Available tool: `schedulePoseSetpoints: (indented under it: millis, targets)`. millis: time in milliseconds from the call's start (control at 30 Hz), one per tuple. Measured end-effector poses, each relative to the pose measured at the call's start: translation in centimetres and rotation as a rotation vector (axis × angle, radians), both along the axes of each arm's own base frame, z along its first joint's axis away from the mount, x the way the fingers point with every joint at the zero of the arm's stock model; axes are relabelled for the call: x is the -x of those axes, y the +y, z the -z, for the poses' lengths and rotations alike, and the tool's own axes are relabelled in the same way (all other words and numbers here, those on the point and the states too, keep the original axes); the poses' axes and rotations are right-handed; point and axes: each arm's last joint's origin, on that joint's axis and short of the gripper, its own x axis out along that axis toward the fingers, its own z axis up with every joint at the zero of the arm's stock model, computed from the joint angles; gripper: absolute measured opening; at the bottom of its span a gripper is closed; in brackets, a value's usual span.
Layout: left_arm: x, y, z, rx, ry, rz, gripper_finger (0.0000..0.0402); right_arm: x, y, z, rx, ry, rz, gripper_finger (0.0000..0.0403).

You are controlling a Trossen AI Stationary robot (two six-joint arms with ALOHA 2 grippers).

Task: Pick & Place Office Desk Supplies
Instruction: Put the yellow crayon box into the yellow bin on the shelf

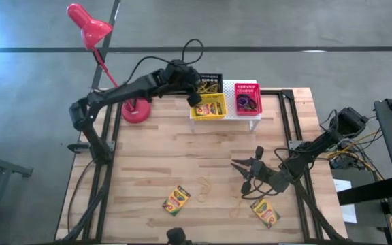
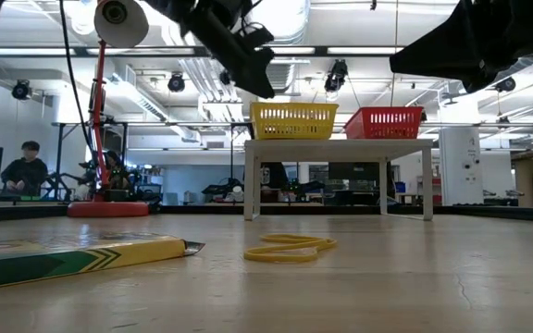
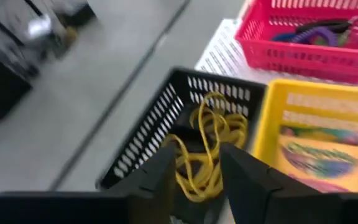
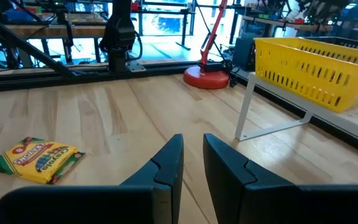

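My left gripper (image 1: 194, 96) (image 3: 196, 174) hangs open above the black basket (image 3: 160, 130), which holds a tangle of tan rubber bands (image 3: 210, 146). Beside it the yellow basket (image 1: 208, 109) holds one crayon box (image 3: 319, 155), and the pink-red basket (image 1: 248, 99) holds purple and dark rings (image 3: 319, 34). Two more crayon boxes lie flat on the table (image 1: 176, 200) (image 1: 265, 211). A loose rubber band (image 1: 203, 185) (image 2: 290, 248) lies between them. My right gripper (image 1: 245, 171) (image 4: 193, 158) hovers open and empty over the table's near right part.
The baskets stand on a white perforated riser (image 1: 250, 117) (image 2: 340, 146) at the table's far edge. A red desk lamp (image 1: 136, 109) stands at the far left. The wooden tabletop (image 1: 148, 156) is bare in the middle. A person (image 2: 24, 171) sits far behind the table.
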Motion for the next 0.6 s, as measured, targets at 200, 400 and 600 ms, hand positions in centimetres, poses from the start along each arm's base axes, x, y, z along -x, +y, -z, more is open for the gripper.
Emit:
schedulePoseSetpoints:
  millis: [200,400,600]
  targets:
    - [0.5,-2.9,-3.1,0.17,0.091,-0.029,0.0144,0.0,0.0,0.0,-0.006,-0.003,0.001,0.0056]
    - [-0.8,-9.4,-2.6,0.194,0.172,0.13,0.0131,0.0,0.1,0.1,-0.015,0.005,-0.032,0.0057]
    - [-2.4,-17.8,1.4,0.177,0.21,0.36,0.0126,-0.1,0.5,0.2,-0.084,0.026,-0.173,0.0057]
